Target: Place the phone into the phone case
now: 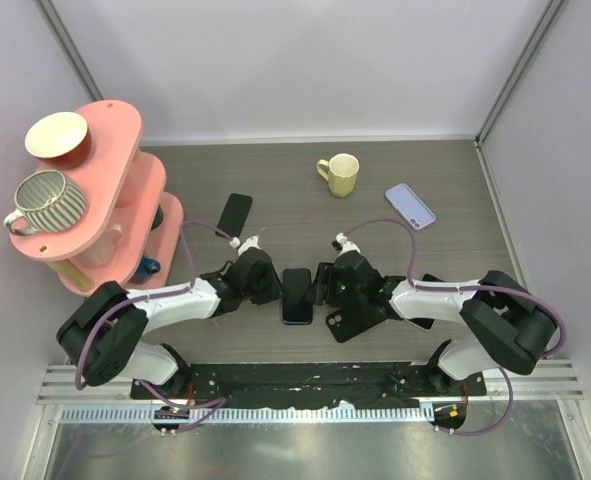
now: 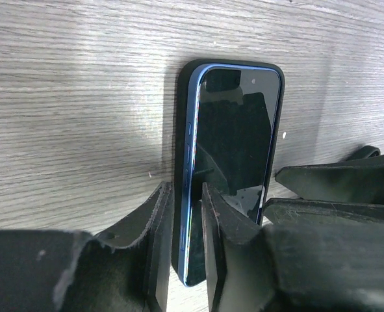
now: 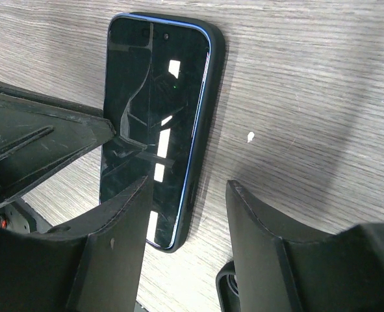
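The phone [image 1: 296, 292], dark-screened with a blue frame, lies flat at the table's centre inside a black phone case [image 2: 182, 91]. The case's rim shows around the phone's top and sides. My left gripper [image 2: 184, 195] straddles the phone's left long edge. One finger rests outside the case wall and the other on the screen, pinching that edge. My right gripper [image 3: 190, 185] is open over the phone's right edge. Its left finger [image 3: 123, 234] hovers above the screen, and the other is over bare table. In the top view the two grippers [image 1: 275, 288] [image 1: 320, 285] flank the phone.
Another black case [image 1: 353, 320] lies under the right arm. A dark phone-shaped slab [image 1: 235, 212] and a lavender case [image 1: 410, 205] lie farther back, near a yellow mug [image 1: 340, 175]. A pink shelf [image 1: 125, 180] with cups stands at the left.
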